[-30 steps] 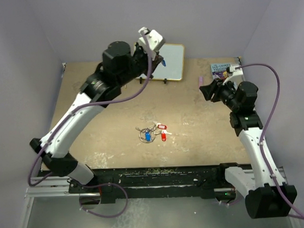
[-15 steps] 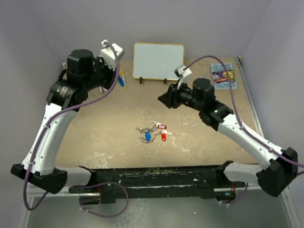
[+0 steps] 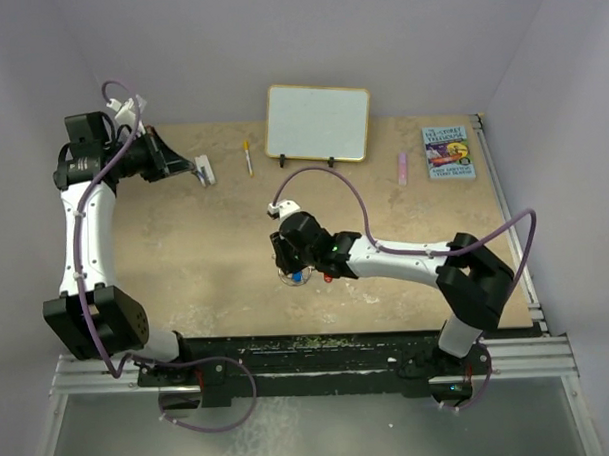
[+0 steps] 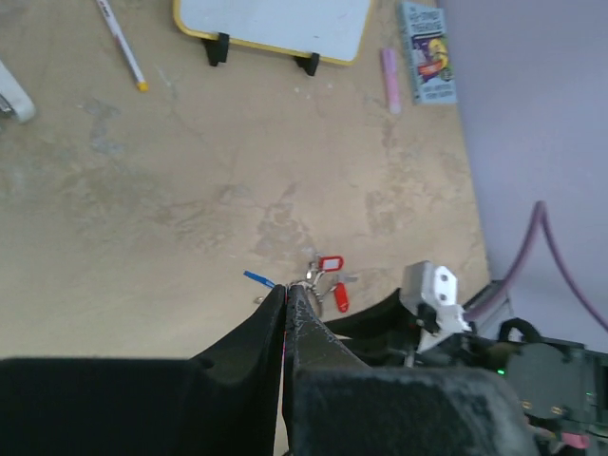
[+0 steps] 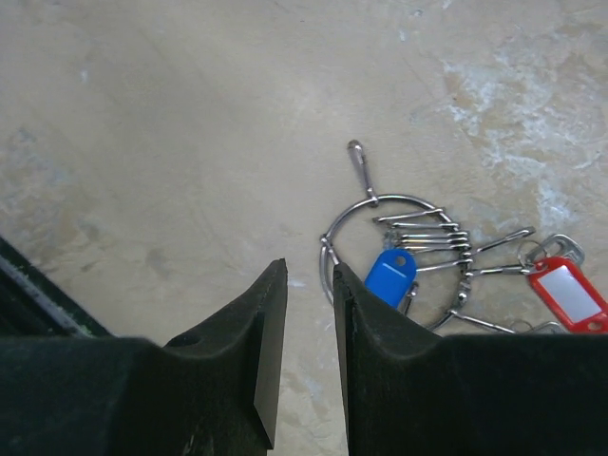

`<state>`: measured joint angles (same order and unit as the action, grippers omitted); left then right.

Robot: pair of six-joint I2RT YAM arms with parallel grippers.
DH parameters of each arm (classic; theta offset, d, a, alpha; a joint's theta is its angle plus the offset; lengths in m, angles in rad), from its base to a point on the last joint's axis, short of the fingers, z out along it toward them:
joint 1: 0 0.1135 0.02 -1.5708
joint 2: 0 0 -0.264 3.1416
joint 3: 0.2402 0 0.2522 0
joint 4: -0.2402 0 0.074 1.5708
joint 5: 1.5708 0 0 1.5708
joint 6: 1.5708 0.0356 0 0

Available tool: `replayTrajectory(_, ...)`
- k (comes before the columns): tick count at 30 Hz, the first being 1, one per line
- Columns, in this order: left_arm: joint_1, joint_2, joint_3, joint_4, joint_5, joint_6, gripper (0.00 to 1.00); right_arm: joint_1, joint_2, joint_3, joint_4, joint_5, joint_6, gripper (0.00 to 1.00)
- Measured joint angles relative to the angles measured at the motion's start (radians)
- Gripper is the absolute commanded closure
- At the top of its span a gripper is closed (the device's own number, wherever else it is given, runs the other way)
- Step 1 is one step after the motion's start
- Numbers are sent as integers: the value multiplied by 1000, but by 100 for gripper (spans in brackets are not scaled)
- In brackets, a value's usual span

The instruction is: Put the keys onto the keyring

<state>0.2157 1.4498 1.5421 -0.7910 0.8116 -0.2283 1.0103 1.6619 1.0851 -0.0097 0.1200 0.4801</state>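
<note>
Hovering over the middle of the bench [image 3: 185, 252], the right end effector [image 5: 307, 271] has its two fingers a narrow slit apart, with the tips right at the left rim of the keyring [image 5: 399, 199]. Whether they touch the wire cannot be told from the wrist view. The keyring lies flat on the bench with the keys [image 5: 427, 237] fanned across it and a blue tag [image 5: 389, 275] among them. A red tag [image 5: 568, 296] lies just outside to the right, and the ring's lower arc is cut off by the finger. From above, the arm covers most of the ring, leaving only specks of blue and red. The left end effector [image 4: 286, 293] is pressed together on a thin blue object, held far back on the left. In its own view its tips overlap the cluster and hide part of it. A whiteboard [image 3: 318, 122], pen [image 3: 247, 157], pink marker [image 3: 403, 169] and book [image 3: 448, 151] sit along the far edge.
</note>
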Motion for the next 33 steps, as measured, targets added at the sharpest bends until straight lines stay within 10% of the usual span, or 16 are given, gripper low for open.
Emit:
replayTrajectory(14,52,0,-198,238,211,-287,97,-44,92,129,-9,64,-120,73)
replayTrajectory(33,52,-3,-268,321,211,-311,97,-106,258,195,-30,-58,-196,64)
